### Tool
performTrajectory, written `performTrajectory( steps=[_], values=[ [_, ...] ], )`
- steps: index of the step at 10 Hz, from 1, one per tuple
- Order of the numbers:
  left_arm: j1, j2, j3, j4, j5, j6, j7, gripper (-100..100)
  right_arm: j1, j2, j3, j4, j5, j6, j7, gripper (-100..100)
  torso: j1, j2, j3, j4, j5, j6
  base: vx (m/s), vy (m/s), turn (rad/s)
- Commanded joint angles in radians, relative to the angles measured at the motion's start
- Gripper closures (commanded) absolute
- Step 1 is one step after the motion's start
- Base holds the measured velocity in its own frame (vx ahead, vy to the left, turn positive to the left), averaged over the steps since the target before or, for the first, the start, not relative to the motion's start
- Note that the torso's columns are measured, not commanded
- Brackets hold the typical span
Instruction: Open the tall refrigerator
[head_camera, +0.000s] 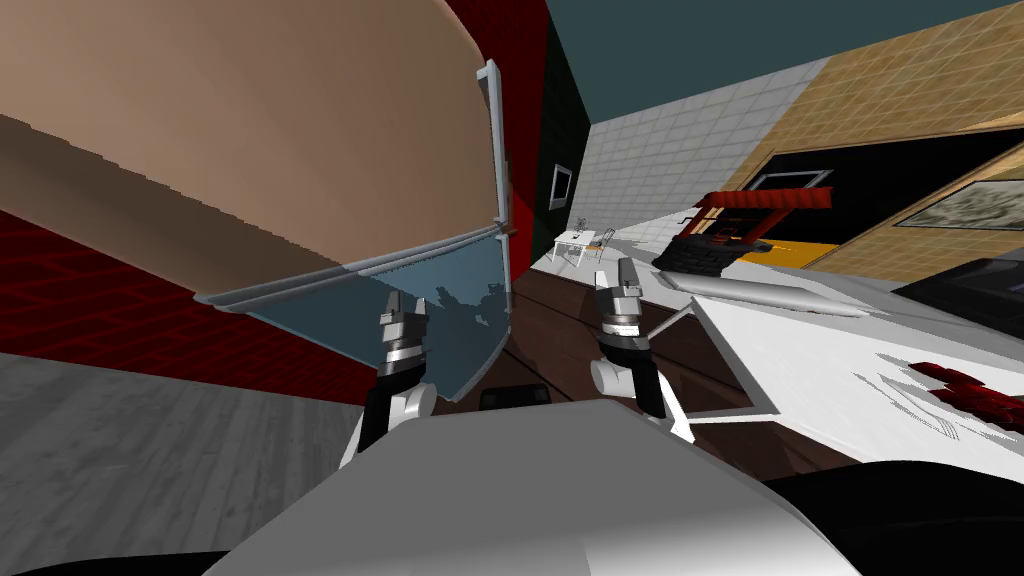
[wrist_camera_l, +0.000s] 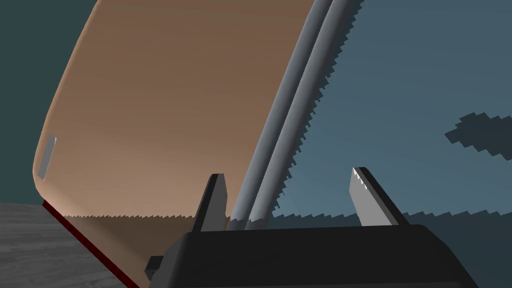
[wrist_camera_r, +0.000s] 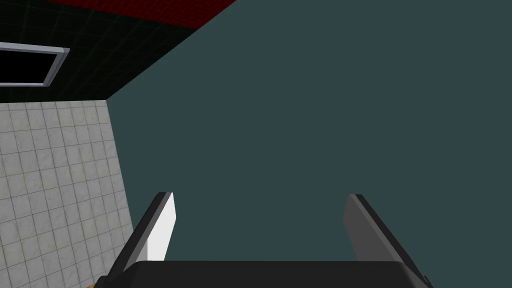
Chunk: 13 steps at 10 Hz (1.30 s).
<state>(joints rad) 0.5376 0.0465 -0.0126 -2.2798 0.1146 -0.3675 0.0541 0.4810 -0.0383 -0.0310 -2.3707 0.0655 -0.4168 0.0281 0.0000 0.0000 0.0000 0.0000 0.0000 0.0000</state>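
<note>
The tall refrigerator stands close ahead, with a brown door (head_camera: 250, 130) and a blue-grey panel (head_camera: 465, 310) beside it. Grey handle bars (head_camera: 493, 150) run along the seam between the two. My left gripper (head_camera: 403, 305) is raised in front of the blue-grey panel. In the left wrist view two grey handle bars (wrist_camera_l: 295, 90) run between the brown door (wrist_camera_l: 175, 100) and the blue-grey panel (wrist_camera_l: 410, 75). They pass down between the fingers of my left gripper (wrist_camera_l: 287, 200), close to one finger. Its jaws stand open and press nothing. My right gripper (head_camera: 625, 275) is held up beside it, open (wrist_camera_r: 260, 220) and empty.
A white counter (head_camera: 800, 370) lies to the right, with a grey cylinder (head_camera: 760, 292) and a small red thing (head_camera: 960, 385) on it. Behind it stands a red and black object (head_camera: 740, 235). A small white table (head_camera: 578, 243) is far back. Grey floor (head_camera: 120, 440) spreads to the left.
</note>
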Motion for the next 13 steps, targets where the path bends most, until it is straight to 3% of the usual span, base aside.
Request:
performTrajectory(
  steps=[1, 9, 10, 13],
  values=[
    [0.000, 0.000, 0.000, 0.000, 0.000, 0.000, 0.000, 0, 0.000, 0.000, 0.000, 0.000, 0.000, 0.000, 0.000, 0, 0.000, 0.040, -0.082, 0.041, 0.000, 0.000, 0.000, 0.000, 0.000],
    [0.000, 0.000, 0.000, 0.000, 0.000, 0.000, 0.000, 0, 0.000, 0.000, 0.000, 0.000, 0.000, 0.000, 0.000, 0, 0.000, 0.618, -1.234, 0.617, 0.000, 0.000, 0.000, 0.000, 0.000],
    [-0.024, 0.033, 0.021, -0.007, 0.002, 0.027, 0.000, -100, 0.000, 0.000, 0.000, 0.000, 0.000, 0.000, 0.000, 0, 0.000, 0.691, -1.382, 0.691, 0.000, 0.000, 0.032, -0.041, 0.076],
    [-0.081, 0.067, 0.070, -0.024, 0.007, 0.093, 0.000, -100, 0.000, 0.000, 0.000, 0.000, 0.000, 0.000, 0.000, 0, -0.004, 0.735, -1.476, 0.736, -0.001, 0.000, 0.058, -0.128, 0.121]
  ],
)
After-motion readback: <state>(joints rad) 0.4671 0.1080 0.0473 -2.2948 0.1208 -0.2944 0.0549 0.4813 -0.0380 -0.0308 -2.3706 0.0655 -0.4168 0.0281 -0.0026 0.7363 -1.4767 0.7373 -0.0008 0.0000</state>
